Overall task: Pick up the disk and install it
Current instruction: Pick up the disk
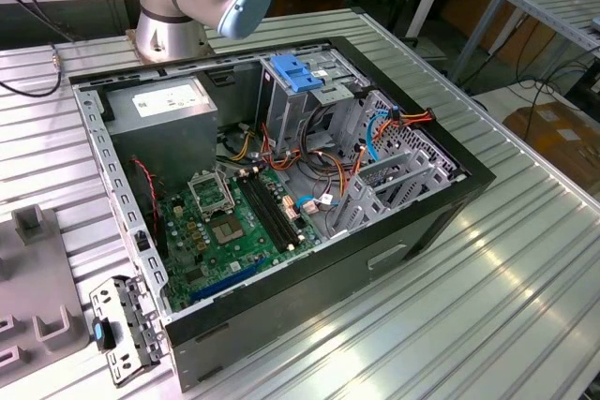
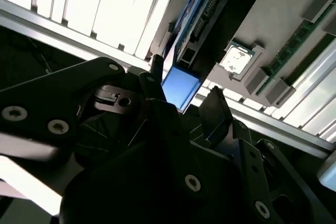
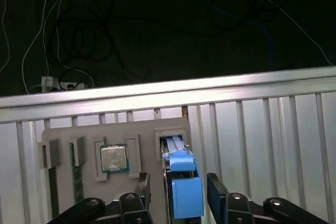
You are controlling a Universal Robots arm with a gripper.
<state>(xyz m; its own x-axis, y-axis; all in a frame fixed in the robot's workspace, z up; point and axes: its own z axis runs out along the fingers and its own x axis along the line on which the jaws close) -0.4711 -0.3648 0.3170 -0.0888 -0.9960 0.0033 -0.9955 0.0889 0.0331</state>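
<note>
1. The gripper [image 3: 180, 179] hangs low over a grey holding tray [image 3: 63, 136] on the ribbed metal table [image 3: 262, 129]. Its two black fingers [image 3: 144, 192] are spread, one on each side of the disk [image 3: 185, 195].
2. The jaws are released. In the first wrist view a thin gap shows between each finger and the disk's blue carrier, so nothing is grasped.
3. The disk stands on edge in a slot of the tray, directly between the jaws. Its blue end is nearest the fingertips, and the rest of the slab runs away from them along the slot.
4. In the second wrist view the same blue end [image 2: 180, 88] sits between the fingertips of the gripper [image 2: 185, 80]. The disk's long edge stretches off beyond them.
5. A square processor chip [image 3: 114, 158] lies flat in a tray pocket, beside the jaws and apart from the disk. It also shows in the second wrist view [image 2: 236, 60].
6. A green memory stick [image 3: 76, 182] lies in a tray groove farther out on the chip's side.
7. Past the jaws the table ends, with loose cables [image 3: 79, 40] on the dark floor beyond it.
8. In the exterior view an open computer case [image 1: 441, 203] lies on the table near the arm's base [image 1: 169, 35]. A blue latch [image 1: 295, 72] sits on top of its drive bay.
</note>
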